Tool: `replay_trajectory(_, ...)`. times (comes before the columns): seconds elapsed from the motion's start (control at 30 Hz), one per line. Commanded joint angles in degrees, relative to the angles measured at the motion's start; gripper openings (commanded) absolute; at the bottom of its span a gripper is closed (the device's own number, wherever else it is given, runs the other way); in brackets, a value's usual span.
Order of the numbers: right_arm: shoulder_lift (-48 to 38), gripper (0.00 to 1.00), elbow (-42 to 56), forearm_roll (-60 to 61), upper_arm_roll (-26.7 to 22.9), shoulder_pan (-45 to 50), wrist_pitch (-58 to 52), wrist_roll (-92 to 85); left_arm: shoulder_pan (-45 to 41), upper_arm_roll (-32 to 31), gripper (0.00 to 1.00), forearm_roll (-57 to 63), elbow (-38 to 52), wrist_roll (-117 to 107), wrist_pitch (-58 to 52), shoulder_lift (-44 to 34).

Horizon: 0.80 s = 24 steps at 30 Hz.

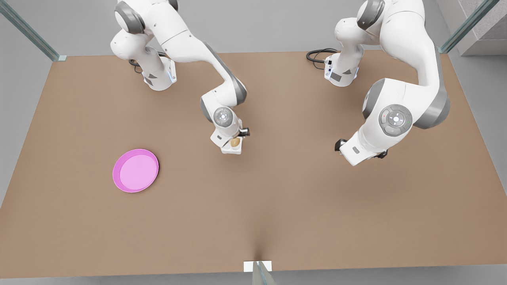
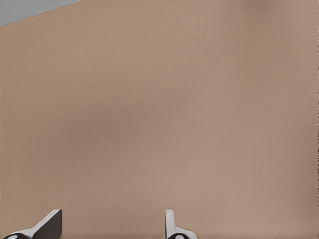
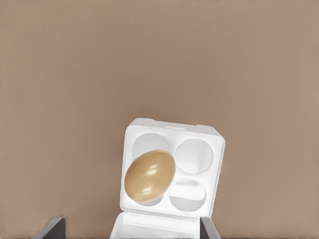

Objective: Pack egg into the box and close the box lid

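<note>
Right gripper point(image 3: 132, 226): fingers spread, holding nothing, poised above the box point(image 3: 172, 169), a smooth white four-cup carton. The glossy tan oval egg point(image 3: 149, 175) sits in one cup, just beyond the fingertips. Left gripper point(image 2: 112, 224): released, over bare brown table point(image 2: 159, 109).

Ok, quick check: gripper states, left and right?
Left gripper: open, holding nothing, above bare table.
Right gripper: open, above the box, where the egg sits in a cup.
</note>
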Motion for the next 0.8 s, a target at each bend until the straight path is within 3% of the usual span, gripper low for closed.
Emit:
replay_trajectory(0.0, -3.7, 1.0, -2.6, -5.1, 0.4, -6.0, -1.1, 2.3, -0.6, -0.9, 1.0, -0.4, -0.8, -3.7, -0.4, -0.9)
replay_trajectory(0.03, -9.7, 1.0, -7.6, -9.4, 0.5, -13.1, -1.2, -5.6, -0.9, -5.7, 1.0, 0.0, -0.9, -12.6, -1.8, -1.1)
replay_trajectory(0.1, -11.2, 1.0, -8.4, -13.8, 0.7, -25.1, -2.4, -20.1, -6.2, -9.1, 1.0, -0.1, -5.1, -26.7, -4.0, -5.0)
replay_trajectory(0.13, -8.2, 1.0, 0.7, -17.5, 0.4, -30.7, -9.7, -24.1, -7.3, -12.1, 1.0, -0.1, -5.2, -32.7, -4.3, -5.0)
replay_trajectory(0.17, -8.9, 1.0, 6.7, -17.5, 0.5, -36.9, -11.8, -27.6, -7.5, -19.4, 1.0, -0.3, -5.2, -41.7, -6.2, -5.0)
replay_trajectory(0.23, -12.0, 1.0, 12.4, -17.4, 0.4, -42.5, -18.2, -32.5, -12.5, -27.3, 1.0, -0.4, -6.4, -56.5, -5.6, -4.4)
replay_trajectory(0.27, -13.0, 1.0, 14.5, -17.3, 3.5, -47.6, -20.6, -33.7, -16.9, -27.3, 1.0, -0.5, -6.5, -60.5, -5.5, -3.6)
replay_trajectory(0.33, -16.0, 1.0, 13.7, -17.9, 14.9, -59.7, -20.0, -34.5, -21.4, -27.3, 1.0, -0.3, -10.5, -69.8, 3.9, -1.3)
replay_trajectory(0.47, -15.0, 1.0, 15.5, -18.9, 16.4, -60.3, -21.2, -34.3, -23.8, -26.9, 1.0, 8.3, -24.7, -76.3, 22.6, 3.5)
replay_trajectory(0.63, -14.2, 1.0, 16.4, -19.3, 17.6, -59.5, -20.7, -34.2, -22.0, -26.4, 1.0, 16.4, -22.9, -75.6, 28.6, 11.7)
replay_trajectory(0.77, -12.9, 1.0, 17.1, -20.5, 17.6, -59.6, -20.2, -34.2, -25.5, -25.6, 1.0, 23.5, -25.6, -80.9, 29.9, 16.4)
